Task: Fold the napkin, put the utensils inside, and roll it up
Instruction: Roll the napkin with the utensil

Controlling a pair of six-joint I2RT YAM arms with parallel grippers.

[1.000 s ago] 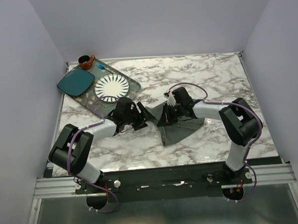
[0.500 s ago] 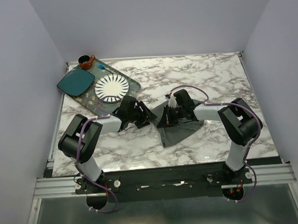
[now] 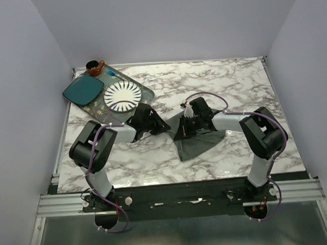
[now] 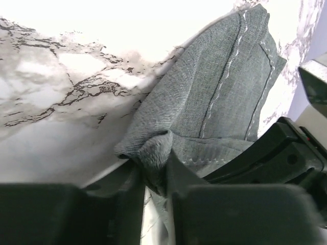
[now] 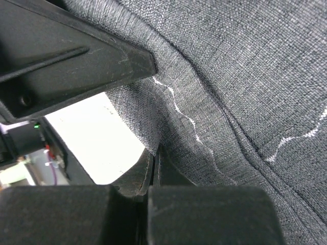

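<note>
far left corner of the marble table: tray holding teal square plate and white ribbed plate, brown cup at its far end. left gripper low at the table, jaws pinching a bunched corner of the napkin. napkin lies crumpled mid-table between the arms, partly lifted. right gripper jaws pressed together on a fold of the same cloth.

White-grey marble table: dark grey napkin crumpled near centre; patterned tray at far-left corner.
</note>
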